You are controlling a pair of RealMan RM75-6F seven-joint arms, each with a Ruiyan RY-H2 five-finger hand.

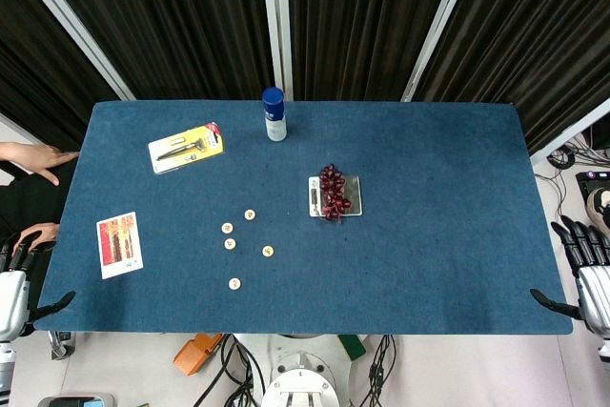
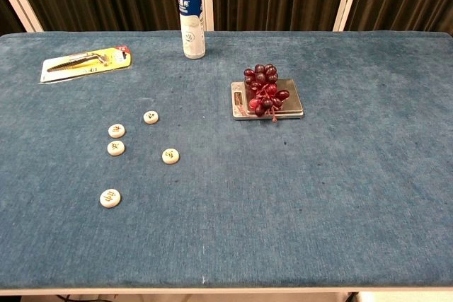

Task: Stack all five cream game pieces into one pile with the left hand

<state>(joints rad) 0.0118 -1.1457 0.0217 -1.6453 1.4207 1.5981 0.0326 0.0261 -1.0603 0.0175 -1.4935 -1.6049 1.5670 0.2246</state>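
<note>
Several round cream game pieces lie flat and apart on the blue table, left of centre. One piece point(image 1: 250, 214) point(image 2: 151, 117) is farthest back, two pieces point(image 1: 227, 228) point(image 1: 230, 244) sit close together, another piece point(image 1: 269, 252) point(image 2: 170, 156) lies to their right, and the nearest piece point(image 1: 234, 284) point(image 2: 110, 198) lies alone toward the front. My left hand point(image 1: 14, 278) hangs off the table's left front corner, fingers spread, empty. My right hand point(image 1: 586, 269) hangs off the right front corner, also spread and empty. The chest view shows neither hand.
A blue-capped white bottle point(image 1: 274, 114) stands at the back centre. A yellow packaged tool point(image 1: 186, 148) lies back left, a card point(image 1: 120, 245) near the left edge. Red grapes point(image 1: 334, 192) rest on a small scale point(image 1: 350, 183). A person's hands point(image 1: 38, 157) rest at the left edge.
</note>
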